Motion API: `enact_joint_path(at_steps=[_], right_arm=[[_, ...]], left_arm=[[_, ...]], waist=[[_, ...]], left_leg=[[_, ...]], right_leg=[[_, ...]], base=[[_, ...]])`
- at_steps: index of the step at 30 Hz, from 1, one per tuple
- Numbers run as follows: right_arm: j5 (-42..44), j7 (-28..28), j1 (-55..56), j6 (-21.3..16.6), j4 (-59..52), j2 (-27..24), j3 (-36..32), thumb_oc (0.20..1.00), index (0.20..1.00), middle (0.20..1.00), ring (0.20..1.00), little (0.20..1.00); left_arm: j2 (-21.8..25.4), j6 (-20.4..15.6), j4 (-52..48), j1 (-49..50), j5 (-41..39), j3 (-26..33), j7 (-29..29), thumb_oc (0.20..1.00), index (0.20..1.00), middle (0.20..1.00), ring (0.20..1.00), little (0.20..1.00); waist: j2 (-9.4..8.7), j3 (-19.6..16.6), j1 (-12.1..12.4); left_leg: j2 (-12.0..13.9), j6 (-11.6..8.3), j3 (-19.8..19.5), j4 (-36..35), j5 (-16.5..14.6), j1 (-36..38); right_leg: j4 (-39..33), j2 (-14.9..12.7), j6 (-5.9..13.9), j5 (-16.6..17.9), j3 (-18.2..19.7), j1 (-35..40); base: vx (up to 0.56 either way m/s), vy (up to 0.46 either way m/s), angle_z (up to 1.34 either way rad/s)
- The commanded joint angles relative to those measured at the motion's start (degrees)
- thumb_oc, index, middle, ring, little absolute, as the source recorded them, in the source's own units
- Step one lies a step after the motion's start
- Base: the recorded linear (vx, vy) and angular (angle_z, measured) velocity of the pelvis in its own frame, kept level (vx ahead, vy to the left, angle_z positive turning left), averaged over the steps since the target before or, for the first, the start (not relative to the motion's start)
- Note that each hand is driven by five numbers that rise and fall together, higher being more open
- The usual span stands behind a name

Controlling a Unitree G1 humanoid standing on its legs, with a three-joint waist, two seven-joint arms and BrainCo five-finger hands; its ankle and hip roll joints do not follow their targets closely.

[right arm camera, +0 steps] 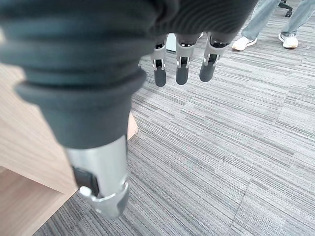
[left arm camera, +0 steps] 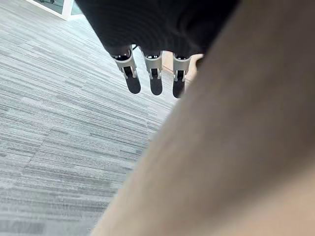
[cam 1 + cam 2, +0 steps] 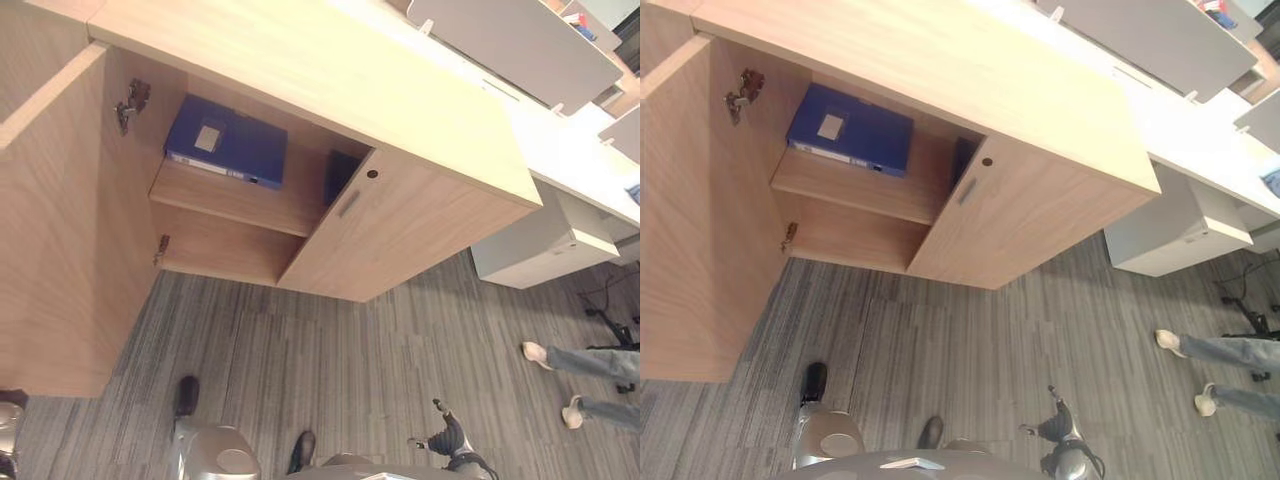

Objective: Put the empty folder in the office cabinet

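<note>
head pair: looked steeply down from above at the cabinet (image 3: pixel 330 90), its open door (image 3: pixel 60 230) and the grey carpet (image 3: pixel 330 360)
left vs right eye: same scene, right eye set slightly aside; both caught the blue folder (image 3: pixel 850 128) on the shelf and a person's shoes (image 3: pixel 1185 370) at the right edge
left wrist cam: looked along the left hand (image 2: pixel 153 73) from very close, toward the carpet, a wood panel (image 2: pixel 236 147) close against the lens
right wrist cam: looked along the right hand (image 1: pixel 182 61) down at the carpet, cabinet wood at one side
shared: right wrist and head views both had the person's shoes and carpet
</note>
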Motion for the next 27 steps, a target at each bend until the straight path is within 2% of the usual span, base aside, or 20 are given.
enact_joint_path(at_steps=[1, 3, 4, 5, 8, 10, 11, 12, 13, 16, 17, 20, 21, 22, 23, 24, 26, 27], right_arm=[[0.1, -1.4, -1.9, 0.8, -0.4, -3.6, -1.4, 1.0, 1.0, 1.0, 1.0, 1.0], [0.0, -1.3, -1.9, 0.9, -0.6, -3.8, -1.5, 1.0, 1.0, 1.0, 1.0, 1.0], [-0.5, -1.1, -1.8, 1.1, -0.6, -3.8, -1.7, 1.0, 1.0, 1.0, 1.0, 1.0], [-0.5, -1.1, -1.8, 1.1, -0.6, -3.8, -1.7, 1.0, 1.0, 1.0, 1.0, 1.0], [-1.6, -1.1, -1.2, 1.5, -0.8, -4.4, -2.1, 1.0, 1.0, 1.0, 1.0, 1.0], [-1.6, -1.1, -1.2, 1.5, -0.8, -4.5, -2.1, 1.0, 1.0, 1.0, 1.0, 1.0], [-2.1, -1.1, -0.8, 1.5, -1.1, -4.8, -2.2, 1.0, 1.0, 1.0, 1.0, 1.0], [-3.2, -1.1, -0.3, 1.9, -1.1, -5.7, -2.2, 1.0, 1.0, 1.0, 1.0, 1.0], [-3.5, -1.1, 0.0, 1.9, -1.2, -6.0, -2.2, 1.0, 1.0, 1.0, 1.0, 1.0], [-3.5, -1.0, 0.0, 1.9, -1.2, -6.1, -2.3, 1.0, 1.0, 1.0, 1.0, 1.0], [-4.2, -1.0, 0.5, 2.2, -2.3, -7.4, -2.5, 1.0, 1.0, 1.0, 1.0, 1.0], [-4.5, -0.9, 0.9, 2.2, -2.9, -8.1, -2.6, 1.0, 1.0, 1.0, 1.0, 1.0], [-5.3, -0.8, 1.8, 2.3, -4.1, -9.3, -2.7, 1.0, 1.0, 1.0, 1.0, 1.0], [-5.3, -0.8, 1.8, 2.3, -4.1, -9.3, -2.7, 1.0, 1.0, 1.0, 1.0, 1.0], [-5.7, -0.7, 2.8, 2.4, -4.6, -10.6, -3.1, 1.0, 1.0, 1.0, 1.0, 1.0], [-5.7, -0.7, 2.8, 2.4, -4.6, -10.6, -3.1, 1.0, 1.0, 1.0, 1.0, 1.0], [-5.6, -0.6, 4.2, 2.6, -5.8, -12.4, -4.5, 1.0, 1.0, 1.0, 1.0, 1.0], [-5.6, -0.6, 4.2, 2.6, -5.8, -12.4, -4.5, 1.0, 1.0, 1.0, 1.0, 1.0]], left_arm=[[-6.4, -3.1, 1.0, -4.1, 3.1, -10.2, -5.0, 1.0, 1.0, 1.0, 1.0, 1.0], [-8.2, -3.1, 1.5, -4.4, 2.9, -11.2, -5.3, 1.0, 1.0, 1.0, 1.0, 1.0], [-11.4, -3.0, 2.0, -5.1, 2.2, -12.8, -5.6, 1.0, 1.0, 1.0, 1.0, 1.0], [-11.4, -3.0, 2.0, -5.1, 2.2, -12.8, -5.6, 1.0, 1.0, 1.0, 1.0, 1.0], [-15.4, -2.9, 2.1, -6.5, 0.9, -15.2, -5.9, 1.0, 1.0, 1.0, 1.0, 1.0], [-15.4, -2.9, 2.1, -6.5, 0.9, -15.2, -5.9, 1.0, 1.0, 1.0, 1.0, 1.0], [-16.0, -2.8, 2.0, -6.8, 0.6, -15.7, -5.9, 1.0, 1.0, 1.0, 1.0, 1.0], [-17.3, -2.7, 2.4, -9.0, -0.5, -16.9, -5.8, 1.0, 1.0, 1.0, 1.0, 1.0], [-17.4, -2.8, 2.6, -9.6, -0.7, -17.2, -5.9, 1.0, 1.0, 1.0, 1.0, 1.0], [-17.5, -2.8, 2.6, -9.7, -0.7, -17.2, -5.9, 1.0, 1.0, 1.0, 1.0, 1.0], [-17.1, -2.4, 3.0, -12.2, -1.6, -17.6, -5.7, 1.0, 1.0, 1.0, 1.0, 1.0], [-16.6, -2.2, 3.2, -13.2, -2.2, -17.5, -5.6, 1.0, 1.0, 1.0, 1.0, 1.0], [-15.6, -1.7, 4.2, -15.9, -3.4, -17.1, -5.4, 1.0, 1.0, 1.0, 1.0, 1.0], [-15.6, -1.7, 4.2, -15.9, -3.4, -17.1, -5.4, 1.0, 1.0, 1.0, 1.0, 1.0], [-13.4, -0.6, 6.8, -19.6, -5.8, -15.9, -5.4, 1.0, 1.0, 1.0, 1.0, 1.0], [-13.4, -0.6, 6.8, -19.6, -5.8, -15.9, -5.4, 1.0, 1.0, 1.0, 1.0, 1.0], [-10.3, 0.4, 9.3, -24.5, -8.5, -14.8, -6.3, 1.0, 1.0, 1.0, 1.0, 1.0], [-10.3, 0.4, 9.3, -24.5, -8.5, -14.8, -6.3, 1.0, 1.0, 1.0, 1.0, 1.0]], waist=[[3.16, -4.8, -4.1], [3.95, -5.2, -4.5], [5.37, -6.0, -6.1], [5.37, -6.0, -6.1], [7.92, -7.3, -7.6], [7.97, -7.3, -7.6], [8.56, -7.6, -8.1], [10.75, -8.4, -9.3], [11.4, -8.7, -9.8], [11.44, -8.8, -9.8], [13.41, -9.5, -11.0], [14.09, -9.8, -11.4], [15.4, -10.3, -12.1], [15.4, -10.3, -12.1], [16.57, -10.8, -12.5], [16.57, -10.8, -12.5], [18.2, -11.6, -12.8], [18.2, -11.6, -12.8]], left_leg=[[-2.0, 2.39, 2.7, 0.1, -10.6, 7.4], [-2.0, 2.4, 3.3, 0.1, -10.7, 7.8], [-2.1, 2.43, 4.3, 0.0, -10.8, 8.5], [-2.1, 2.43, 4.3, 0.0, -10.8, 8.5], [-2.1, 2.39, 5.5, 0.0, -10.9, 9.2], [-2.1, 2.39, 5.6, 0.0, -10.9, 9.3], [-2.1, 2.36, 5.8, 0.0, -10.9, 9.4], [-2.0, 2.2, 6.5, 0.0, -10.8, 9.6], [-2.0, 2.13, 6.7, 0.0, -10.9, 9.7], [-1.9, 2.12, 6.8, 0.0, -10.9, 9.7], [-1.6, 1.74, 7.4, 0.0, -10.5, 9.6], [-1.5, 1.57, 7.6, 0.0, -10.4, 9.6], [-1.2, 1.28, 7.8, 0.0, -10.0, 9.3], [-1.2, 1.28, 7.8, 0.0, -10.0, 9.3], [-0.9, 0.93, 7.8, 0.0, -9.7, 9.1], [-0.9, 0.93, 7.8, 0.0, -9.7, 9.1], [-0.4, 0.36, 7.0, 0.0, -9.1, 8.3], [-0.4, 0.36, 7.0, 0.0, -9.1, 8.3]], right_leg=[[0.5, -1.8, 2.35, 7.4, 3.3, -7.8], [0.5, -1.7, 2.23, 7.4, 3.9, -7.9], [0.2, -1.7, 2.07, 7.3, 5.0, -7.9], [0.2, -1.7, 2.07, 7.3, 5.0, -7.9], [-0.3, -1.6, 1.78, 7.2, 6.2, -7.8], [-0.3, -1.6, 1.78, 7.2, 6.3, -7.8], [-0.4, -1.6, 1.72, 7.1, 6.5, -7.8], [-0.6, -1.5, 1.55, 6.8, 7.2, -7.7], [-0.7, -1.4, 1.49, 6.7, 7.4, -7.7], [-0.7, -1.4, 1.48, 6.7, 7.5, -7.7], [-1.0, -1.1, 1.34, 6.4, 8.2, -7.8], [-1.0, -0.9, 1.3, 6.3, 8.2, -7.9], [-1.2, -0.7, 1.17, 6.2, 8.2, -8.0], [-1.2, -0.7, 1.17, 6.2, 8.2, -8.0], [-1.3, -0.4, 1.13, 5.9, 8.1, -8.1], [-1.3, -0.4, 1.13, 5.9, 8.1, -8.1], [-1.5, 0.1, 1.02, 5.6, 7.0, -7.9], [-1.5, 0.1, 1.02, 5.6, 7.0, -7.9]], base=[[0.03, 0.022, -0.2], [0.03, 0.015, -0.34], [0.02, 0.004, -0.32], [0.04, 0.019, -0.38], [0.04, 0.009, -0.42], [0.02, -0.001, -0.25], [0.05, -0.019, -0.27], [0.07, -0.021, -0.27], [0.06, -0.014, -0.15], [0.02, -0.009, -0.22], [0.05, -0.025, -0.15], [0.04, -0.015, -0.07], [0.03, -0.011, -0.02], [0.07, -0.04, -0.17], [0.03, -0.029, -0.15], [0.06, -0.047, -0.15], [0.04, -0.04, 0.0], [0.0, 0.0, 0.0]])
